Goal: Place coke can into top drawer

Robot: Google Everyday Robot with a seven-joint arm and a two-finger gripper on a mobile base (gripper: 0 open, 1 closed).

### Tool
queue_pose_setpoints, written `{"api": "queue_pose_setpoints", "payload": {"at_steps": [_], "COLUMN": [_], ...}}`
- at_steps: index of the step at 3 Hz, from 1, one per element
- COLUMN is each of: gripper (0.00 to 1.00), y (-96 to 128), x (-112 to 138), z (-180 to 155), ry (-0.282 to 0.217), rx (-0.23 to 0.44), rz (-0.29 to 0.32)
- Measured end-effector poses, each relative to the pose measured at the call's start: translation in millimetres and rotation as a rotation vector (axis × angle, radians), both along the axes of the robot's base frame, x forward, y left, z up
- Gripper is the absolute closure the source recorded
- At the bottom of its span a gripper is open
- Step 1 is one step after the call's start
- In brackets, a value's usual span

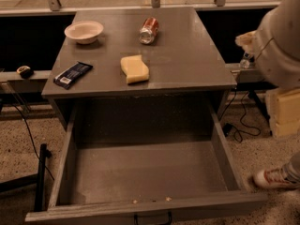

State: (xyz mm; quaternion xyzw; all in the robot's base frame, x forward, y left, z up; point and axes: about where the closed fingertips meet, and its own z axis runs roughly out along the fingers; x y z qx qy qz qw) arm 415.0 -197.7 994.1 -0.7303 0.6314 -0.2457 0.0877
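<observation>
The coke can (149, 30) lies on its side at the back middle of the grey cabinet top (187, 55), red with a silver end facing the camera. The top drawer (145, 172) is pulled fully open below the cabinet top and nothing lies in it. Its front panel (140, 209) runs along the bottom edge of the view. My arm's white shell (281, 36) fills the right edge. The gripper (283, 112) shows as a cream part hanging below it, to the right of the cabinet and well away from the can.
On the cabinet top are a white bowl (84, 31) at the back left, a dark blue snack bar wrapper (72, 74) at the front left and a yellow sponge (134, 69) in the middle. A person's shoe (274, 177) and cables are on the floor at the right.
</observation>
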Motion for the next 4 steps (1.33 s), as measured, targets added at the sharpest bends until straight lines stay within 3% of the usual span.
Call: {"api": "queue_pose_setpoints", "payload": {"at_steps": [1, 2, 3, 4], "gripper": [0.00, 0.00, 0.00, 0.00], "y": [-11, 2, 10, 16], "x": [-2, 43, 117, 155], "z": [1, 37, 70, 84], "ry": [-0.024, -0.162, -0.250, -0.289], "rx": [-0.072, -0.173, -0.289, -0.382], "rz": [-0.009, 0.084, 0.215, 0.362]}}
